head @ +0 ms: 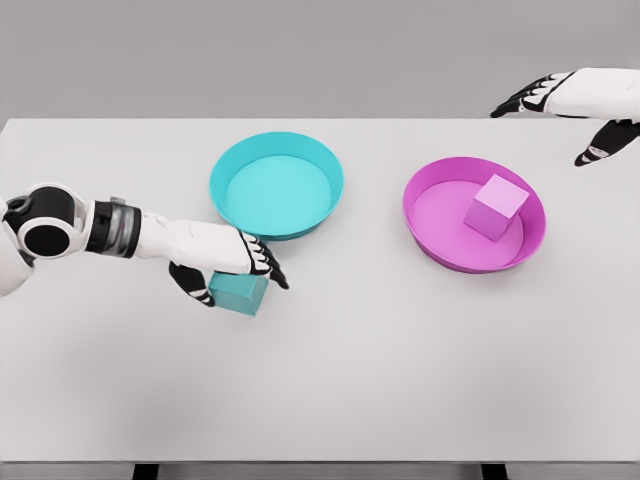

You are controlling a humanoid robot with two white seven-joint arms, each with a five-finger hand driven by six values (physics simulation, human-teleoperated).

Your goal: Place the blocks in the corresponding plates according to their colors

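The left hand (pixel 235 262) has its fingers (pixel 268 266) curled over the teal block (pixel 240 292), thumb on the near-left side, and the block appears to sit on the desk (pixel 400 380) just short of the teal plate (pixel 277 185) beyond the fingertips. To do this step well, I judge the grip should be firm before lifting, then raise the block clear of the rim and lower it into the plate's middle. The right hand (pixel 575 105) hovers open and empty, far to the right beyond the pink plate (pixel 474 213), which holds the pink block (pixel 496 206).
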